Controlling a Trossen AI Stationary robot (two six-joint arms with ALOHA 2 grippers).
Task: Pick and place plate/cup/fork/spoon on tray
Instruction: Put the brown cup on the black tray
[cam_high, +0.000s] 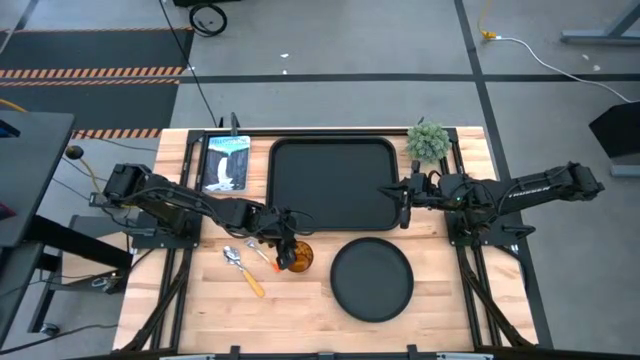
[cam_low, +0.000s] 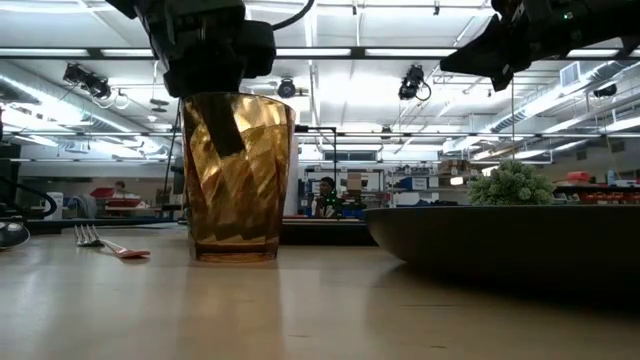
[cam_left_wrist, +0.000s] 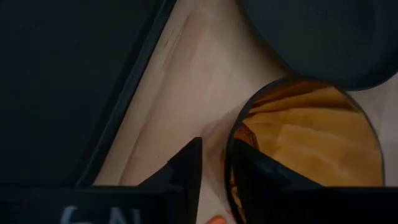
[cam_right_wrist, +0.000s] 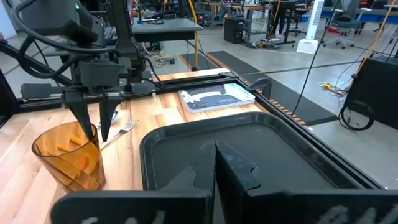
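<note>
The amber cup (cam_high: 299, 257) stands upright on its base on the table, near the tray's (cam_high: 335, 185) front left corner. My left gripper (cam_high: 287, 244) is open and points down over the cup's rim (cam_left_wrist: 227, 155), one finger inside (cam_left_wrist: 261, 177) and one outside (cam_left_wrist: 186, 168). The round black plate (cam_high: 372, 278) lies flat to the cup's right. The spoon (cam_high: 240, 268) and the fork (cam_high: 262, 253) lie on the table to the cup's left. My right gripper (cam_high: 403, 205) is shut and empty above the tray's right rim. My left gripper stands astride the cup's rim (cam_right_wrist: 87, 127) on the side toward the table's left, coming from above with one finger inside the cup and one outside. I cannot tell whether either finger touches the wall. The cup stands upright on the table (cam_low: 235, 255).
A small green plant (cam_high: 428, 140) stands at the tray's far right corner. A book (cam_high: 227, 163) lies to the left of the tray. Bare wood shows along the table's near edge.
</note>
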